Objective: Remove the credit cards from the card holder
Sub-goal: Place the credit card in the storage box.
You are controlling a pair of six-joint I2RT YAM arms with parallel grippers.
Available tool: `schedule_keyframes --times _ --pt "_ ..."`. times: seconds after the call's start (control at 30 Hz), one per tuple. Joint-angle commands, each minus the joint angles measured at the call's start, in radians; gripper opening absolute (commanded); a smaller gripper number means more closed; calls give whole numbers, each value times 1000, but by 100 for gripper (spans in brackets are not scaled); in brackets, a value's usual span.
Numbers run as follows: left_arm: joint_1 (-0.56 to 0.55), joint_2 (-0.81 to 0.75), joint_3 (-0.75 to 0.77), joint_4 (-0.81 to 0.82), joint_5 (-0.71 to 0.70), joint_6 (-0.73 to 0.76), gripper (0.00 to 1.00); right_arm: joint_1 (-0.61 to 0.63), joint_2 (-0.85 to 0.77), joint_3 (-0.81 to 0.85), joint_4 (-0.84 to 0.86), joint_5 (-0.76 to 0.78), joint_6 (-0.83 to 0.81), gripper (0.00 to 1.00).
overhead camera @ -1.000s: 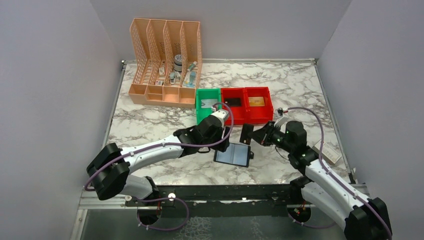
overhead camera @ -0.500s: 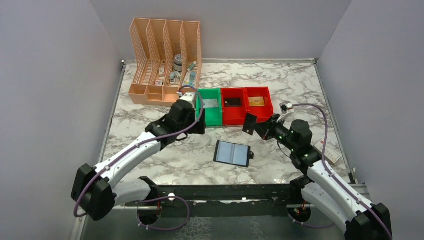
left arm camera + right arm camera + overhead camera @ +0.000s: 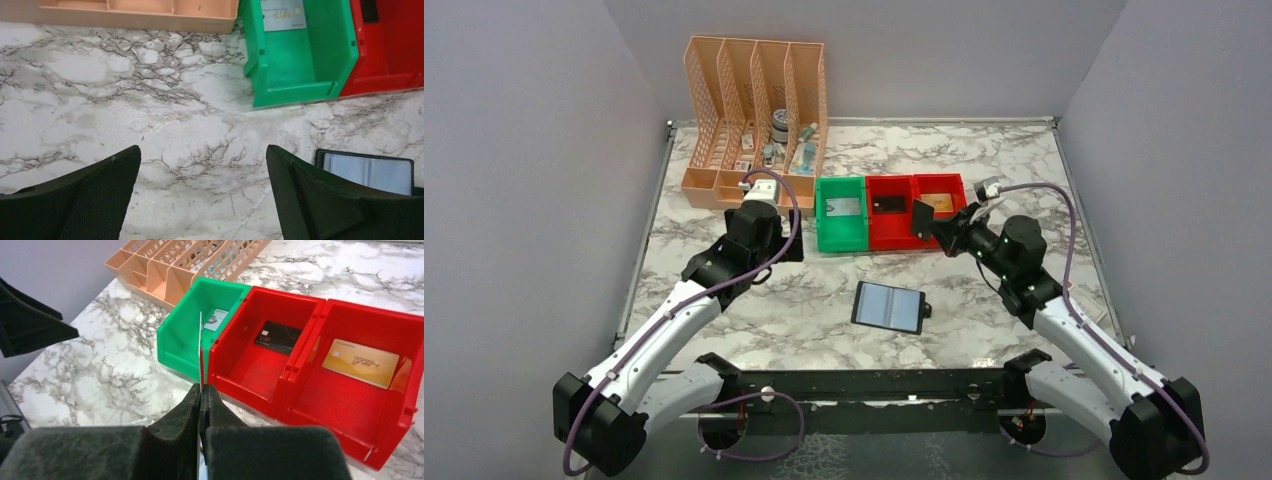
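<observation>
The card holder (image 3: 889, 307) lies open and flat on the marble between the arms, black with grey-blue panels. Its corner also shows in the left wrist view (image 3: 367, 170). My right gripper (image 3: 940, 232) is shut on a credit card (image 3: 922, 218) that looks dark from above and stands on edge. In the right wrist view this card (image 3: 201, 347) rises edge-on from the shut gripper (image 3: 201, 388), in front of the green and red bins. My left gripper (image 3: 786, 246) is open and empty over bare marble left of the green bin, as the left wrist view (image 3: 202, 152) shows.
A green bin (image 3: 827, 222) holds a pale card (image 3: 283, 10). The middle red bin (image 3: 890, 232) holds a black card (image 3: 278, 337). The right red bin (image 3: 962, 200) holds a gold card (image 3: 360, 362). A peach lattice organizer (image 3: 754, 120) stands at the back left.
My left arm has drawn back from beside the card holder to the left, past the green bin. My right gripper has carried its card up and back toward the bins.
</observation>
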Motion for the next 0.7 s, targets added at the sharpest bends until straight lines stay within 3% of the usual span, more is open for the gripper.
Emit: schedule_keyframes --times 0.0,0.2,0.53,0.67 --pt "8 0 -12 -25 -36 22 99 -6 132 113 6 -27 -163 1" --pt "8 -20 -29 -44 -88 41 99 -3 345 260 -70 -99 -321 1" --pt "11 -12 -28 -52 -101 49 99 137 588 426 -174 107 -881 1" --pt "12 -13 -30 -54 -104 50 99 148 659 443 -146 186 -1012 1"
